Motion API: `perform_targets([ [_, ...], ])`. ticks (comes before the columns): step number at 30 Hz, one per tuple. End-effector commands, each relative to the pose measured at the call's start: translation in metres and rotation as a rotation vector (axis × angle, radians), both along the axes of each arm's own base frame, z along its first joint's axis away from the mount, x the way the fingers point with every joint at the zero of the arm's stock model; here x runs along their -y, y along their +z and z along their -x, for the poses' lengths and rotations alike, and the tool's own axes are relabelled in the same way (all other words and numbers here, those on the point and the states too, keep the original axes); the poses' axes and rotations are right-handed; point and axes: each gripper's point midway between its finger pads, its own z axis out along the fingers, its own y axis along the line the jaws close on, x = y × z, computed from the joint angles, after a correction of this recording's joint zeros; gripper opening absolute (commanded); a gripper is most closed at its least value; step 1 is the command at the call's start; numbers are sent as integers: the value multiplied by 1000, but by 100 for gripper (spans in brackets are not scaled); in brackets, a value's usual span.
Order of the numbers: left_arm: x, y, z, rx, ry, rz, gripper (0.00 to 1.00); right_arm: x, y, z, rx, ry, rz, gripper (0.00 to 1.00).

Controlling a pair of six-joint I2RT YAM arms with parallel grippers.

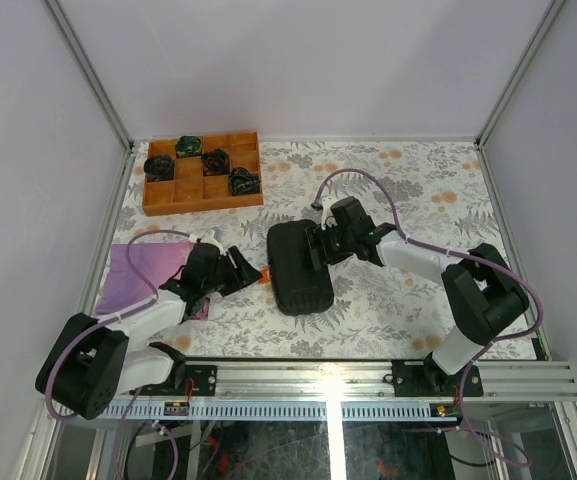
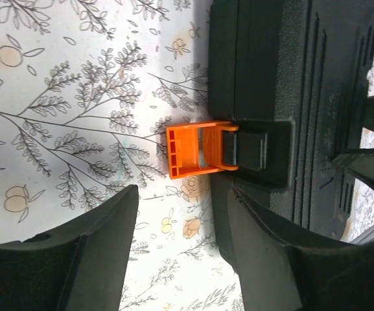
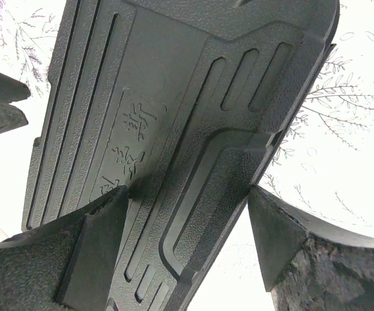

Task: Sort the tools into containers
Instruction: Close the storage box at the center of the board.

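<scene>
My left gripper [image 2: 181,206], parted and empty, faces the orange latch [image 2: 196,150], likely my handhold on the stiff, closed tool case [image 1: 300,265] in the middle of the tabletop [image 1: 398,300]; my right gripper [image 3: 190,193] straddles its lid [image 3: 174,97], grip uncertain.

A brown wooden compartment tray [image 1: 204,206] sits at the upper left of the top view. Four of its cells each hold a dark bundle [image 1: 244,181] (too small to tell what they are). A purple cloth [image 1: 136,275] lies at the left edge on the floral tablecloth [image 1: 428,185]. An aluminium rail [image 1: 308,378] runs along the bottom.
</scene>
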Motion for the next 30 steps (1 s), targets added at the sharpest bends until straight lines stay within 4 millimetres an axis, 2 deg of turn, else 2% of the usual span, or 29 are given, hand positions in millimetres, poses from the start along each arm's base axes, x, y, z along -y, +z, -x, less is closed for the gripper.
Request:
perform_targets([
  [1,-5,3,-11,19,14,-24,56,34,-54,25,-121,40,217,79],
  [13,-9,-5,-15,-4,26,24,55,37,-64,32,-163,35,230,75],
  [18,-5,-10,-18,-34,-3,60,55,34,-63,30,-170,21,221,73],
  [30,-4,-13,-15,-43,-7,74,54,16,-44,6,-139,34,204,73],
])
